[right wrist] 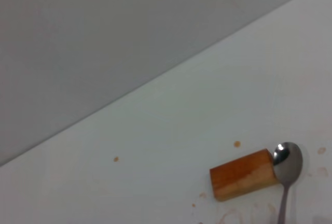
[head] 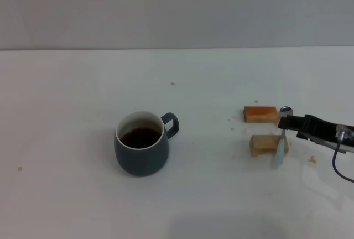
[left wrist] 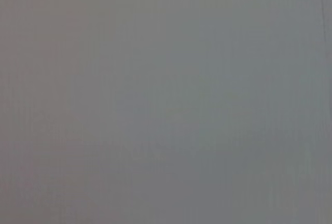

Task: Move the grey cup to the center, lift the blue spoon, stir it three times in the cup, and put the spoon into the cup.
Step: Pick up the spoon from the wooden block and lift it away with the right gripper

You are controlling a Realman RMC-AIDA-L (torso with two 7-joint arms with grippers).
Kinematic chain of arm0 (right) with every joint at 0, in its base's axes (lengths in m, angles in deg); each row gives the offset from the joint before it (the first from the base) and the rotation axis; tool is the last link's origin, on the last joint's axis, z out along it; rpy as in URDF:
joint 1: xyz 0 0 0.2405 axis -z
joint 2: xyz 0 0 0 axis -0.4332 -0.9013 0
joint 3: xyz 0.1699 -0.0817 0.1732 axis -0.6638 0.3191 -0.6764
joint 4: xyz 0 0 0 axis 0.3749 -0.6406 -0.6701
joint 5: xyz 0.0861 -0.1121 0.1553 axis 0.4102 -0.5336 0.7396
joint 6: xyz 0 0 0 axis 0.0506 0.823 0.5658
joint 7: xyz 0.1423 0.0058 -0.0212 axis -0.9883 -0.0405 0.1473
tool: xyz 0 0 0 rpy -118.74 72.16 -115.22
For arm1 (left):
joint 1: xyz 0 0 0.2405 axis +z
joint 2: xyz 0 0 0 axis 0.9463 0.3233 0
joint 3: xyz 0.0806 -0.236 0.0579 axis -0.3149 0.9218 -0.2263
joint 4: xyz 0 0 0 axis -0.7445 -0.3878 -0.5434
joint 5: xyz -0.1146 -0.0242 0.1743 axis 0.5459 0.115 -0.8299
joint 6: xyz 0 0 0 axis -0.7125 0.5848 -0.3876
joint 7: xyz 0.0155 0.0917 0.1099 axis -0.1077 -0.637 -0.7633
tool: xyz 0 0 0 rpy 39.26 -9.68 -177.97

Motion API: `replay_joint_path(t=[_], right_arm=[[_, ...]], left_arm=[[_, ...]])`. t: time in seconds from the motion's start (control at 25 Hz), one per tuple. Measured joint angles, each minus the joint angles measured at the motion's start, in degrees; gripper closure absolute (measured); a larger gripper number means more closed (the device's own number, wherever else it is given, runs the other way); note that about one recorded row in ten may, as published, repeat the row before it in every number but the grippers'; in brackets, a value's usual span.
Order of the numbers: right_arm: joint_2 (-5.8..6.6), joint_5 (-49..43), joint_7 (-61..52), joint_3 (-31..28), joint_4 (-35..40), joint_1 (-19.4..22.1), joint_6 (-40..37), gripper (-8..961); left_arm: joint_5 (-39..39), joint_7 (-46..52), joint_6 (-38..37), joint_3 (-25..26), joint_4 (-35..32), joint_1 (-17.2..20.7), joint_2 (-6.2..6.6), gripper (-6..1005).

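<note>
The grey cup [head: 141, 151] stands left of the table's middle, upright, with dark brown liquid inside and its handle pointing right. The blue spoon [head: 280, 154] lies at the right across a pale wooden block, its metal bowl at the far end and its pale blue handle toward me. Its bowl also shows in the right wrist view [right wrist: 288, 161], beside the orange block. My right gripper [head: 286, 123] reaches in from the right edge and sits at the spoon's neck, between the two blocks. My left gripper is out of view; its wrist view shows only plain grey.
An orange wooden block [head: 260, 114] lies by the spoon's bowl and also shows in the right wrist view [right wrist: 243, 174]. A paler wooden block [head: 263, 144] lies under the handle. The white table [head: 66, 112] has a few small brown specks. A grey wall stands behind.
</note>
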State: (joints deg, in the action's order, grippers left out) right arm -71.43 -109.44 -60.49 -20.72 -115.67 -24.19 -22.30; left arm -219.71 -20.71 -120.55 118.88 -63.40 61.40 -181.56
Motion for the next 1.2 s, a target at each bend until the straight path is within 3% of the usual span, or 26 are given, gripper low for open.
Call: replay_joint_path(t=[0.2,0.24,0.32,0.44,0.72,1.2], right_arm=[[0.08,-1.5,-0.8,-0.8,0.3,-2.2,2.5,464],[0.08,-4.0,-2.2,-1.2,-0.1,-4.7,5.8,464],[0.09,-5.2,-2.9,-1.2,-0.3,-5.7,7.2,464],[0.04,-12.4,-6.8,-1.1,-2.1,-12.4,14.8,464],[-0.06,-21.2,-10.8,-0.1,-4.0,-20.7,25.9,465],[-0.11,-25.7,-15.6,7.6,-1.7,-26.0,30.9,467]], left_arm=[[0.0,0.0,-0.7,-0.2,-0.5,-0.4,-0.11,1002],[0.0,0.0,-0.7,0.0,-0.5,-0.4,-0.15,1002],[0.0,0.0,-0.8,0.0,-0.5,-0.4,-0.20,1002],[0.0,0.0,-0.9,0.1,-0.5,-0.3,-0.33,1002],[0.0,0.0,-1.0,0.2,-0.5,0.1,-0.48,1002],[0.0,0.0,-1.2,0.3,-0.9,0.1,-0.57,1002]])
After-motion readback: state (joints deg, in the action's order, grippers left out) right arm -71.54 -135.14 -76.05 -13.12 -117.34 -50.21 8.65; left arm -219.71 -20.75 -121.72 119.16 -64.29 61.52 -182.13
